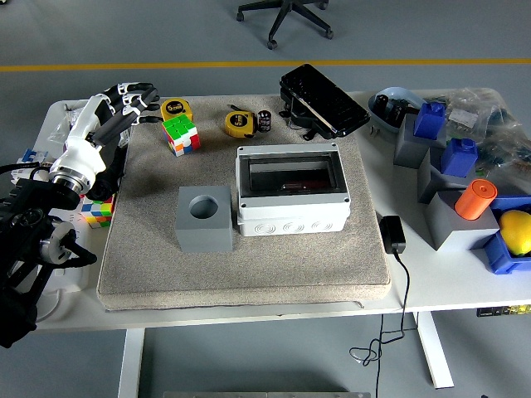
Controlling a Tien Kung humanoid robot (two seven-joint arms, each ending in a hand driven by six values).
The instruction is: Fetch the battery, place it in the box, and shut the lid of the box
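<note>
Battery [265,120] stands ungrasped beyond the lidded box [291,190]; left hand [124,104] hovers well left, fingers loosely spread, holding nothing.

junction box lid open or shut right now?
Cannot tell for sure. The box looks shut by a clear lid: its dark inside shows through, framed by the white rim. Battery is outside, behind it.

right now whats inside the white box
Through the clear lid of the white box, only a dark interior with a reddish patch shows. No battery is identifiable there; glare hides detail.
</note>
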